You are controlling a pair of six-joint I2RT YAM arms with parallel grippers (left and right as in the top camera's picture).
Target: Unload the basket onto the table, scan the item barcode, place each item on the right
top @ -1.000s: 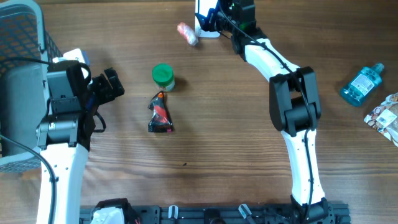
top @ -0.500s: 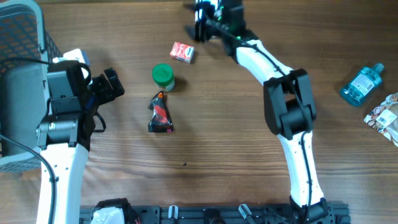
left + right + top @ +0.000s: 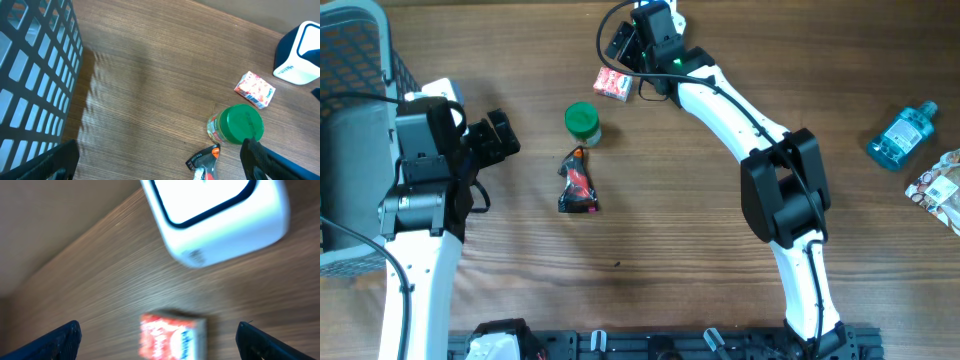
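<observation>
The right gripper (image 3: 618,45) stands wide open and empty just above the small red box (image 3: 612,85). A second ago the box was up beside the scanner (image 3: 300,52); now it lies loose on the table (image 3: 670,230), so it looks released or dropped. It lies flat, its long axis running left-right, slightly skewed, with no barcode showing. The left gripper (image 3: 505,135) is open and idle.

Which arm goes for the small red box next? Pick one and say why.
Right. The open right gripper hovers right by the small red box, close to the white scanner. The left gripper sits far off by the basket.
</observation>
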